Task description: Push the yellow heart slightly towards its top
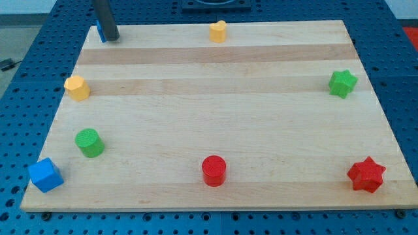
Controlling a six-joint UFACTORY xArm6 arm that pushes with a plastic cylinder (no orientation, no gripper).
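The yellow heart [218,31] sits at the view's top edge of the wooden board [215,130], near the middle. My tip [111,38] is at the board's top left corner, far to the left of the heart. A blue block [98,30] is mostly hidden just behind the rod; its shape cannot be made out.
A yellow hexagon [77,87] and a green cylinder [89,143] sit at the left. A blue cube [46,175] is at the bottom left corner. A red cylinder [213,170] is at bottom middle, a red star [366,174] at bottom right, a green star [342,83] at right.
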